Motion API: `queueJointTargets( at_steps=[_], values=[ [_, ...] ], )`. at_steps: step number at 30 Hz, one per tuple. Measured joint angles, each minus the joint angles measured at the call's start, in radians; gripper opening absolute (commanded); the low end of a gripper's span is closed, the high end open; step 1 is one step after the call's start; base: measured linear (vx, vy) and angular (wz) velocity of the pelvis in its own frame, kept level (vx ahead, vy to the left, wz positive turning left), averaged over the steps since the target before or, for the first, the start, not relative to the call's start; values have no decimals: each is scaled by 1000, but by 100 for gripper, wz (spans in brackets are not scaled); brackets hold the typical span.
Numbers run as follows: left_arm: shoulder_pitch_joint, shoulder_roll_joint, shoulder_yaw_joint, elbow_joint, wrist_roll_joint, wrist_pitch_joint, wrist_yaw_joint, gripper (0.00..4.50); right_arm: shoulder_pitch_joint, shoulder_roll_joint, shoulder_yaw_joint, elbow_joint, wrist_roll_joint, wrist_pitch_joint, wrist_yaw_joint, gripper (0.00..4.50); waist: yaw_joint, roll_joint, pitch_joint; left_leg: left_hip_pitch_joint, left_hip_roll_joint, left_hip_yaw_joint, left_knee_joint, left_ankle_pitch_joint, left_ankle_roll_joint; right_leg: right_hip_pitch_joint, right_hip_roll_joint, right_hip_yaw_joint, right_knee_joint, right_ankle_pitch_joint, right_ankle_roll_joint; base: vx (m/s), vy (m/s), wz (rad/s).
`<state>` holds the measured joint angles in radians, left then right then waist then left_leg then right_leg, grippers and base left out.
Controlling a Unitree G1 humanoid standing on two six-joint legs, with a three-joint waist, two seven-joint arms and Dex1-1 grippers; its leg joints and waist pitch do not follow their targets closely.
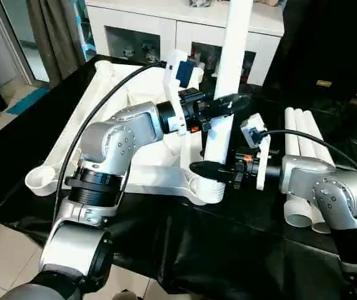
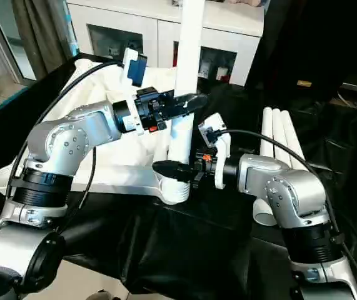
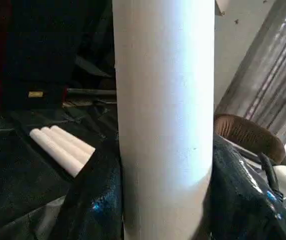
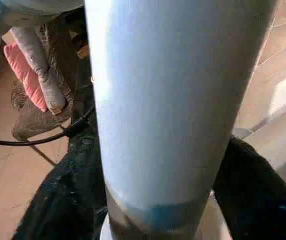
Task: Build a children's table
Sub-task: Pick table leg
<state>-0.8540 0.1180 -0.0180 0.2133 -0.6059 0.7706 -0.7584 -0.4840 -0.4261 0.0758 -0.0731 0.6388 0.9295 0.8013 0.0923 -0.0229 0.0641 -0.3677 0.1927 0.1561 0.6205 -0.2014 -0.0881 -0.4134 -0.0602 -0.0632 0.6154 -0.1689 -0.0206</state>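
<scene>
Both pincers clamped on upright white leg (image 1: pixel 231 69): left pincer (image 1: pixel 228 103) high, right pincer (image 1: pixel 206 169) low by corner socket (image 1: pixel 208 187).

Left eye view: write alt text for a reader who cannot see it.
A white leg stands upright in a corner socket of the upturned white tabletop; the left gripper clasps it higher, the right gripper near its base. Three spare legs lie alongside.

Upright leg (image 1: pixel 234 56) top cut off by frame; socket (image 1: pixel 211 187) partly hidden behind fingers.
</scene>
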Motion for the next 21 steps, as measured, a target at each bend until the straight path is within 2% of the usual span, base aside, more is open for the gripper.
queueJointTargets(
  at_steps=[12,15,16,17,18,20,21],
  values=[
    [0,4,1,-2,1,0,0,184,0,13,0,1,1,1,1,196,0,0,0,0,0,0,0,0,0,0,0,0,0,0,0,0,0,0],
    [0,4,2,-2,2,-2,2,184,0,19,-1,1,1,1,-2,193,0,0,0,0,0,0,0,0,0,0,0,0,0,0,0,0,0,0],
    [0,4,1,-2,5,-5,8,219,0,20,-2,2,0,0,-5,190,0,0,0,0,0,0,0,0,0,0,0,0,0,0,0,0,0,0],
    [0,4,1,-2,8,-6,9,219,0,20,-2,2,0,0,-7,190,0,0,0,0,0,0,0,0,0,0,0,0,0,0,0,0,0,0],
    [0,6,1,-2,8,-6,8,254,0,25,-3,3,0,-1,-8,190,0,0,0,0,0,0,0,0,0,0,0,0,0,0,0,0,0,0],
    [1,5,11,-2,0,-4,8,256,2,43,-9,7,0,-5,-16,190,-1,0,0,0,0,0,0,0,0,0,0,0,0,0,0,0,0,0],
    [6,2,22,-8,-10,-6,8,276,3,54,-14,8,0,-9,-22,190,-2,0,0,0,0,0,0,0,0,0,0,0,0,0,0,0,0,0]
  ],
)
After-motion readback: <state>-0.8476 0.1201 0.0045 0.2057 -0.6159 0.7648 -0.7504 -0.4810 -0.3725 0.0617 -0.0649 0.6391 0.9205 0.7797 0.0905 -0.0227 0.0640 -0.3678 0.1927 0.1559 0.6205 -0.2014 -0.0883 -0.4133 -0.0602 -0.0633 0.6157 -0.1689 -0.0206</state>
